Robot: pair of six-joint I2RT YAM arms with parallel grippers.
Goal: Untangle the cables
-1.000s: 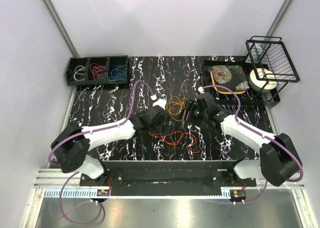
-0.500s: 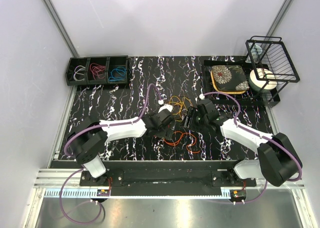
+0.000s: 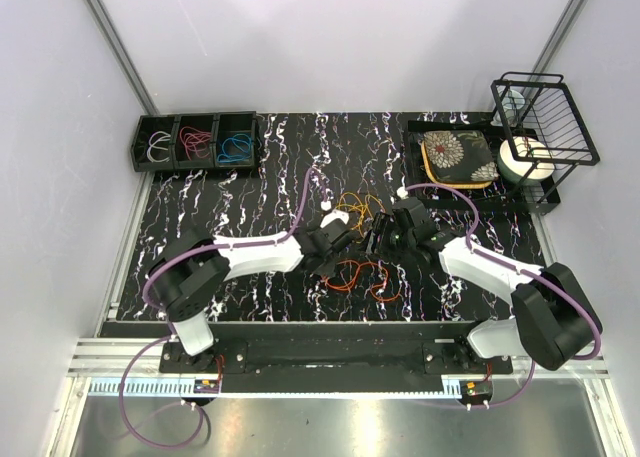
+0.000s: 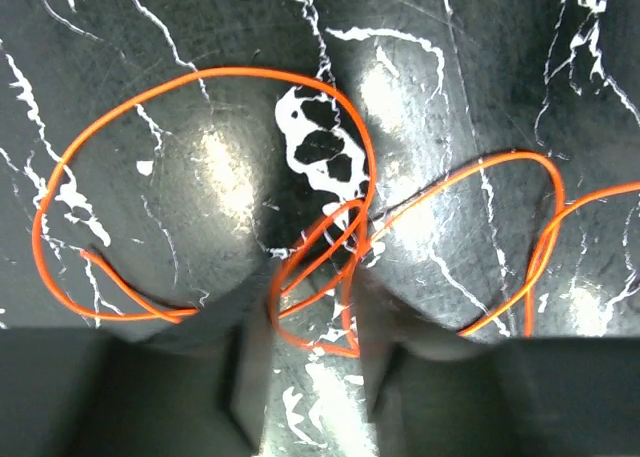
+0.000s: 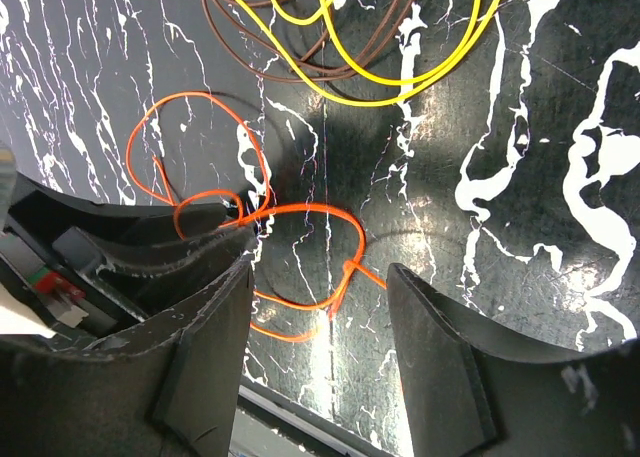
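Note:
A tangle of orange cable (image 3: 356, 274) lies on the black marbled table between the two arms, with yellow and brown cables (image 3: 350, 209) just behind it. My left gripper (image 3: 336, 247) is low over the orange loops (image 4: 200, 74). Its jaws are narrowed but still apart, and several orange strands cross the gap between its fingertips (image 4: 250, 312). My right gripper (image 3: 378, 241) hovers open opposite it. An orange loop (image 5: 310, 212) lies below and between its fingers (image 5: 440, 347). The yellow cable (image 5: 400, 77) and the brown cable (image 5: 300, 65) lie beyond.
A black three-part bin (image 3: 195, 142) at the back left holds whitish, red and blue cables. At the back right stand a tray with a floral plate (image 3: 455, 155), a black wire rack (image 3: 545, 117) and a white roll (image 3: 524, 160).
My left arm reached right and came down onto the orange tangle, and its jaws narrowed around the strands. The right gripper edged slightly left and stayed open.

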